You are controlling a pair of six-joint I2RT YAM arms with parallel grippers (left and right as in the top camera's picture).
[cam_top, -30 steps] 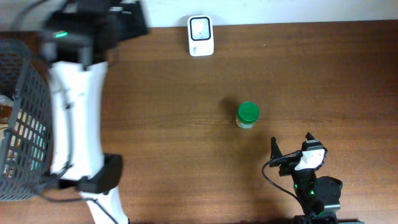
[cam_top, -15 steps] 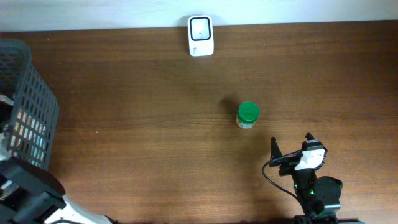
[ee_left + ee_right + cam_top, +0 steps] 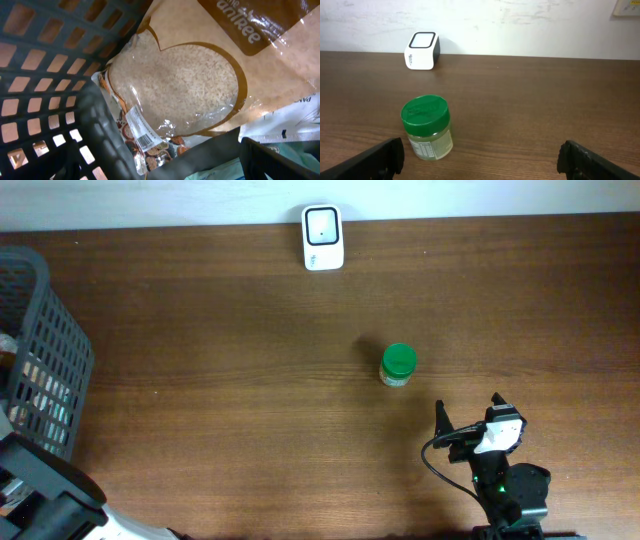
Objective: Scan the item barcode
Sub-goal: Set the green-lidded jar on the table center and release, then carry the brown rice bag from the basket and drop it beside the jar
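Overhead: right jaws wide near green-lidded jar (image 3: 398, 364); left jaws wide over rice bag (image 3: 175, 85) in basket (image 3: 40, 350).

Overhead top-down; right wrist low toward jar (image 3: 426, 127); left wrist inside basket (image 3: 102, 135).

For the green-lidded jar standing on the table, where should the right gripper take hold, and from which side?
Probably grip the jar across its clear body, below the lid, coming in level from the near side that the open right gripper faces. It stands upright and round, with nothing beside it.
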